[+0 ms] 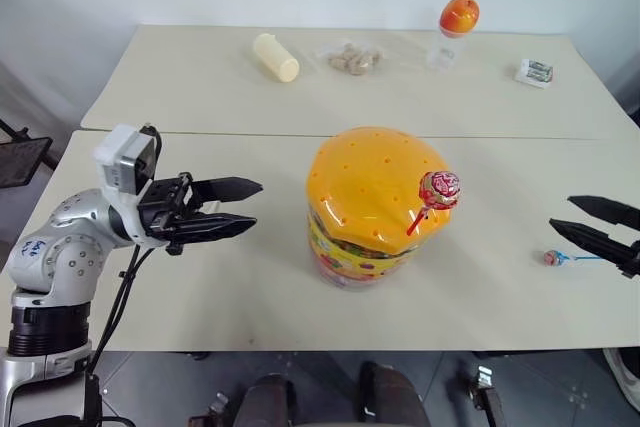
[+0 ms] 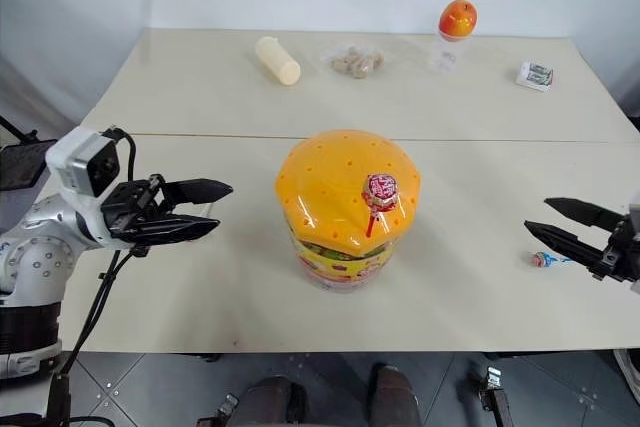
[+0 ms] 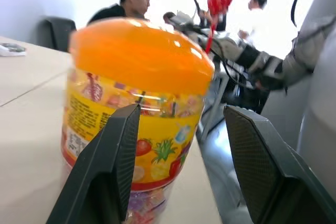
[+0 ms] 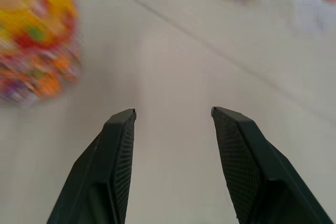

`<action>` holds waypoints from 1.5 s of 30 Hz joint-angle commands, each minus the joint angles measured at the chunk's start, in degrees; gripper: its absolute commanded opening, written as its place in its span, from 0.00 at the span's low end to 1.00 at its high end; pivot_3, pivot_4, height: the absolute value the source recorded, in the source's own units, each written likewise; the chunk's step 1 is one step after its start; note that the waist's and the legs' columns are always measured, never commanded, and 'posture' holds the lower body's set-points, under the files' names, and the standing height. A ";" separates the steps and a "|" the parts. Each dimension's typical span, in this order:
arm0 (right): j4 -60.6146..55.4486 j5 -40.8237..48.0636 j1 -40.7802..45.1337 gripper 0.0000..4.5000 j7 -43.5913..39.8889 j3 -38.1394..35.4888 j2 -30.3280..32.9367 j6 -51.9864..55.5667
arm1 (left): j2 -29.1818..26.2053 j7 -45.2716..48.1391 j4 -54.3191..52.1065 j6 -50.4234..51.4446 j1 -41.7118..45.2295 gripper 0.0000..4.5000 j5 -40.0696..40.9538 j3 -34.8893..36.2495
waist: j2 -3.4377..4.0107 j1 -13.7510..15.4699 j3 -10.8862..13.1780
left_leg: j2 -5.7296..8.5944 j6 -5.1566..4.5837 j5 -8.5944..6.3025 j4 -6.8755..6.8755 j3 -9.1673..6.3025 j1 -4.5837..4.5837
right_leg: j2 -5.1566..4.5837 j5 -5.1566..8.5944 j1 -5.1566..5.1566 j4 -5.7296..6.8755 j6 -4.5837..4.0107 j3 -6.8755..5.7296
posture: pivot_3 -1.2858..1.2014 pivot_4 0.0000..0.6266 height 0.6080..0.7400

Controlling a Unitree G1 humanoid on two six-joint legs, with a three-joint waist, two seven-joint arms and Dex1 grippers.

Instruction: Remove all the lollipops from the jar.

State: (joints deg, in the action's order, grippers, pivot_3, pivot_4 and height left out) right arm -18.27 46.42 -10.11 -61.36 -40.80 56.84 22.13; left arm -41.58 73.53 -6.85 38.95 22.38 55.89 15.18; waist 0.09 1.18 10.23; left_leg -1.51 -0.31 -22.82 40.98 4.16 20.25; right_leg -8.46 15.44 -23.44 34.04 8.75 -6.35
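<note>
Lollipops: one with a red stick [image 1: 438,191] stands in the jar [image 1: 372,205] dome at table centre; another [image 1: 553,258] lies beside the open, empty right gripper [image 1: 572,215]. The left gripper [image 1: 250,207], apparently open and empty, should steady the jar while the right pinches the stick.

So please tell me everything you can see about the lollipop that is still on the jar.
The lollipop has a round head in a red, pink and white patterned wrapper on a thin red stick. It stands tilted, the stick planted in a hole of the jar's orange domed top, on the side nearer the right gripper. Nothing else touches it.
</note>
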 commanded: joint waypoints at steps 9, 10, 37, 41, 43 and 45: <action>-25.09 12.74 14.17 0.53 10.23 17.38 -6.40 2.46 | 10.15 -9.05 -5.61 1.88 2.24 0.60 8.01 0.95 | -0.21 0.31 0.00 | 0.10 0.00 -0.05 0.19 -0.37 0.07 | 0.00 -0.07 0.15 0.00 0.01 -0.04 | 0.52 0.24 1.00; -24.78 11.45 15.20 0.53 10.09 18.89 -6.99 1.82 | 10.31 -8.90 -6.14 1.73 2.22 0.60 7.93 0.74 | -0.21 0.19 0.00 | 0.10 0.01 -0.05 0.17 -0.35 0.05 | 0.00 -0.07 0.14 0.03 0.01 -0.06 | 0.52 0.24 1.00; -18.59 33.51 18.70 0.01 20.31 9.65 -6.67 7.75 | 7.15 -1.33 -4.74 -1.72 6.48 0.60 3.79 -3.37 | -0.21 0.33 0.00 | 0.05 0.00 -0.06 0.14 -0.30 0.05 | 0.01 -0.07 0.13 0.01 0.01 -0.17 | 0.52 0.24 1.00; -8.24 33.83 15.47 0.01 22.39 -1.13 -2.71 11.70 | 6.80 0.61 -2.45 -6.53 9.97 0.60 -0.99 -4.56 | -0.29 0.62 0.01 | 0.07 -0.03 -0.07 0.15 -0.29 0.09 | 0.02 -0.07 0.16 -0.09 0.01 -0.19 | 0.52 0.24 1.00; -3.15 30.41 13.00 0.01 20.89 -4.04 -0.67 13.56 | 5.23 3.71 -2.24 -9.42 10.34 0.60 -4.86 -6.38 | -0.28 0.53 0.01 | 0.08 -0.06 -0.09 0.15 -0.22 0.11 | 0.02 -0.07 0.17 -0.15 0.01 -0.19 | 0.52 0.24 1.00; 0.65 19.19 7.39 0.01 17.52 -2.62 2.61 12.97 | 3.80 6.08 -1.38 -10.76 10.26 0.60 -6.75 -7.12 | -0.26 0.35 0.00 | 0.07 -0.06 -0.09 0.05 -0.17 0.06 | 0.02 -0.07 0.14 -0.13 0.01 -0.19 | 0.52 0.24 1.00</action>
State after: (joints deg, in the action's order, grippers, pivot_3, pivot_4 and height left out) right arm -20.09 74.41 0.82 -40.76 -43.07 56.87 35.52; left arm -36.67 77.17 -8.11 30.09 32.33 50.93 8.57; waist -0.18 1.53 10.23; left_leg -1.45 -0.37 -22.91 40.96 4.01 20.29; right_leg -8.44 15.37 -23.32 33.91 8.76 -6.54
